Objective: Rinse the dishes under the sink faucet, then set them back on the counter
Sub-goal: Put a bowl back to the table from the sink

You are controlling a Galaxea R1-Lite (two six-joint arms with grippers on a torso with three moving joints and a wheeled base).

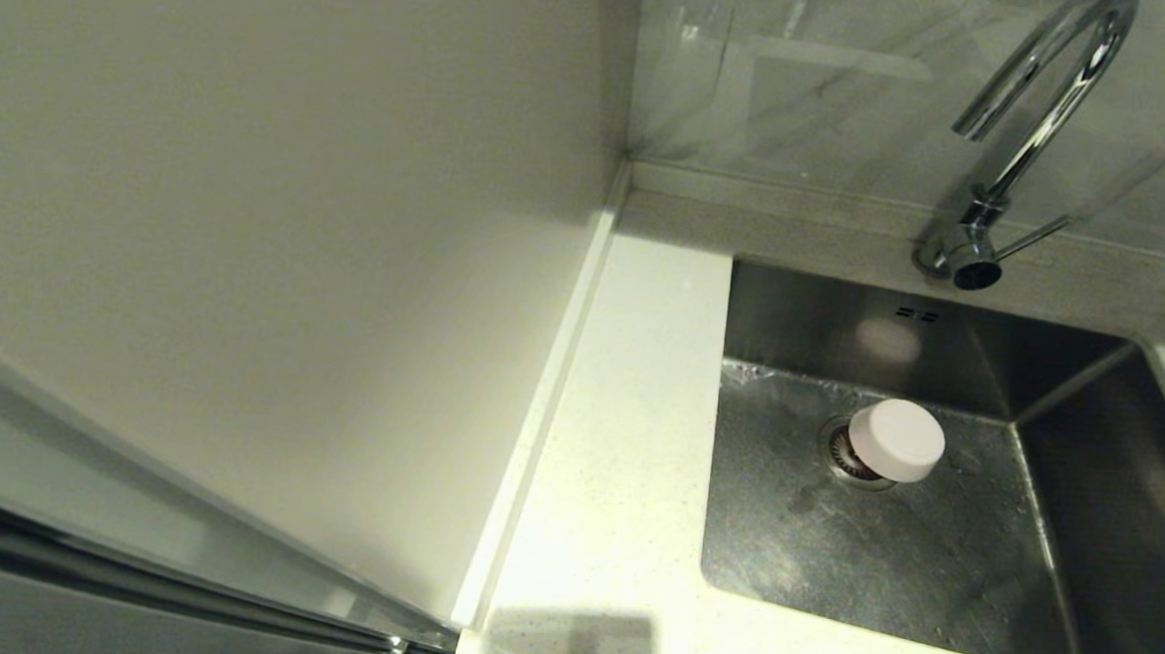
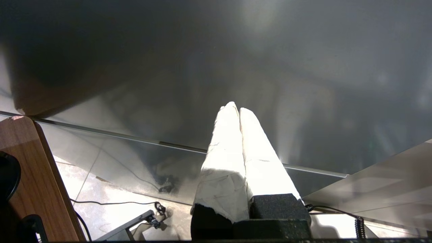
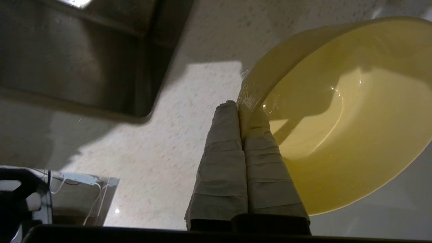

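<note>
In the right wrist view my right gripper (image 3: 240, 106) is shut on the wet rim of the yellow-green bowl (image 3: 354, 111), holding it tilted above the speckled counter (image 3: 189, 128) beside a corner of the sink (image 3: 67, 60). In the head view a small pale cap (image 1: 896, 440) lies in the steel sink (image 1: 830, 549), partly covering the round drain (image 1: 847, 458). The chrome faucet (image 1: 1038, 102) arches over the basin's back edge, and no water runs. Neither arm shows in the head view. My left gripper (image 2: 235, 108) is shut on nothing, parked off to the side. No other bowl is in view.
White counter (image 1: 626, 449) runs along the sink's left side, bounded by a raised edge strip (image 1: 549, 395) and a plain cream wall panel (image 1: 268, 231). The faucet's thin lever (image 1: 1031, 236) sticks out to the right. A grey glossy panel (image 2: 216, 60) faces the left gripper.
</note>
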